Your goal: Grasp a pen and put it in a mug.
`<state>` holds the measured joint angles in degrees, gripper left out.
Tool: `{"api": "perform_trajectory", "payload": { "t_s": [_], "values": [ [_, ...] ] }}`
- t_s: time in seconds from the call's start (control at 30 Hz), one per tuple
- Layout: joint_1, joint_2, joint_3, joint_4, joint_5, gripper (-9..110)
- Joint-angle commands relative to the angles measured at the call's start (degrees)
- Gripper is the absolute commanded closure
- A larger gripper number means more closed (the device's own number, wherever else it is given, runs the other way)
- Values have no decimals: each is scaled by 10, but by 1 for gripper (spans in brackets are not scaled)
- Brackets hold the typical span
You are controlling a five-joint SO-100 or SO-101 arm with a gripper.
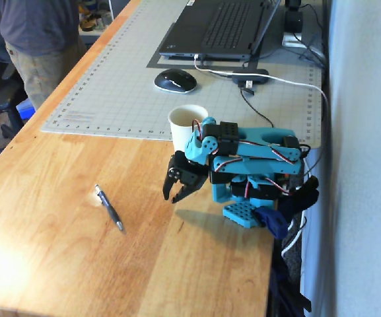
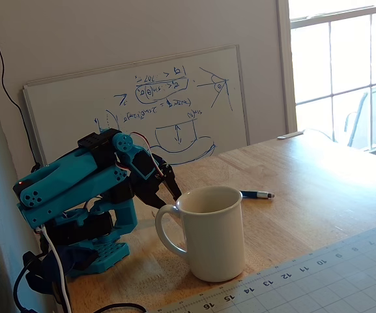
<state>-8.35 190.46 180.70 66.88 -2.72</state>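
Note:
The dark pen (image 1: 109,207) lies flat on the wooden table, left of the arm in a fixed view; in the other fixed view the pen (image 2: 257,194) shows beyond the mug. The white mug (image 1: 185,125) stands upright just behind the folded blue arm, at the cutting mat's edge. The mug (image 2: 212,233) has its handle turned toward the arm. My gripper (image 1: 172,197) hangs tip-down a little above the table, between mug and pen and apart from both. Its jaws stand slightly apart with nothing between them. The gripper (image 2: 167,190) is partly hidden by the mug.
A grey cutting mat (image 1: 131,86) carries a mouse (image 1: 175,80) and a laptop (image 1: 220,28) behind the mug. A whiteboard (image 2: 142,104) leans on the wall. A person (image 1: 38,46) stands at the table's far left. The arm's base (image 1: 246,212) sits at the right table edge.

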Motion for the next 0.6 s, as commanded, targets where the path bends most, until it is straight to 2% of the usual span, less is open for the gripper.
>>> {"api": "perform_trajectory", "payload": {
  "t_s": [0.0,0.3,0.47,0.57],
  "values": [
    [1,4,-11,-4,3,97],
    [-5,-8,-40,-51,-5,97],
    [-17,-131,-97,-105,-7,97],
    [-66,-227,-143,-122,-7,97]
  ]
}}
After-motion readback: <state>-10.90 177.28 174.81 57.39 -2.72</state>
